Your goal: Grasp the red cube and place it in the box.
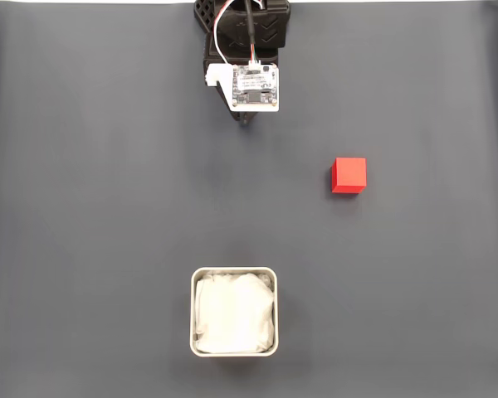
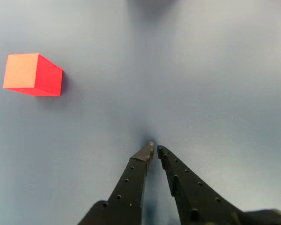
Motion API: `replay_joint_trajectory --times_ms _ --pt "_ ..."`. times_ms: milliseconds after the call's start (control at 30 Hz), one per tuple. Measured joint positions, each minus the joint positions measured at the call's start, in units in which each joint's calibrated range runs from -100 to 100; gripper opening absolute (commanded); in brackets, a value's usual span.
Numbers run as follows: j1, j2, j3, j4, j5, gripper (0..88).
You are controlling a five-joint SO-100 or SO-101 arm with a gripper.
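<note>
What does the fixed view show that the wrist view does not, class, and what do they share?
The fixed view alone shows the box with its white lining and the arm's body with a white circuit board at the top edge. The wrist view alone shows that the gripper's black fingers are nearly together with nothing between them. Both show the red cube lying on the dark grey table.

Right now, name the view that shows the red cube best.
The wrist view: the red cube appears large, with its top and one side face visible. The fixed view shows it small, from above, on the dark mat.
</note>
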Motion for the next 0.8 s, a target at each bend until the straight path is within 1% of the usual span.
replay_joint_trajectory --times_ms 533,667,800 --pt "0.00 0.00 0.00 -0.95 0.44 0.0" --pt "0.00 0.78 -2.44 -8.51 0.10 0.0" --pt "0.00 3.65 -10.85 -17.02 -0.15 0.0"
